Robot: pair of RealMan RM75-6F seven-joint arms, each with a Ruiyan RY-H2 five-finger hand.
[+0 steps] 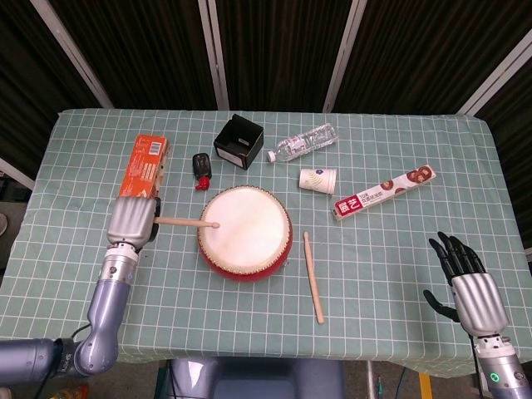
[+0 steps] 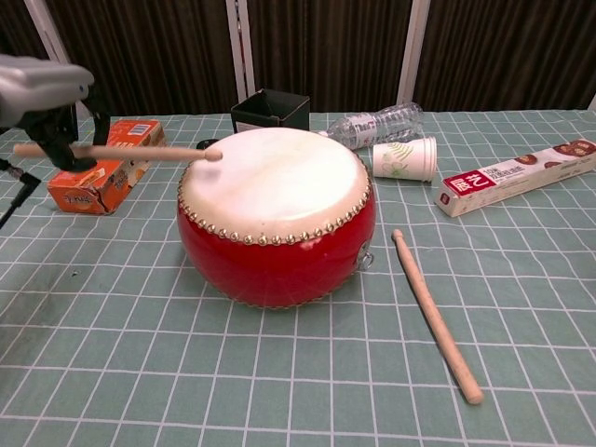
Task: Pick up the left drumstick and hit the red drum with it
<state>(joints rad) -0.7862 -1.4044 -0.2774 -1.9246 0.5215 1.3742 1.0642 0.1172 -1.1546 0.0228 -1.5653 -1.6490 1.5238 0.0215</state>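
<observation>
My left hand (image 1: 133, 220) is closed around the left stick (image 1: 184, 223) a little way up from its butt, holding it about level, with its tip over the near-left edge of the drum (image 1: 244, 233) skin. In the chest view the tip sits just inside the rim; I cannot tell whether it touches the skin or hovers just above it. My right hand (image 1: 471, 287) rests far off at the right edge of the bench (image 1: 399, 274), fingers spread, holding nothing.

What worries me: the tip is so close to the rim that a downward flick could land on the studded edge instead of the skin, giving a dull knock or glancing off the side. I judge I need to reach a little further in before striking. My hold is a little way up the stick, but a hard strike could still twist it in my fingers or shake it loose. Too heavy a blow might also shove the drum toward the second stick (image 1: 312, 277) lying just to its right.

Around me: the orange box (image 1: 143, 170) lies just behind my left hand, near enough that a big backswing of the wrist could clip it. A small black and red object (image 1: 200, 168) and a black box (image 1: 238, 142) stand behind the drum, then a bottle (image 1: 302, 142) on its side, a paper cup (image 1: 318, 180) and a long carton (image 1: 384, 192) to the right. None of these lies between the stick and the skin.
</observation>
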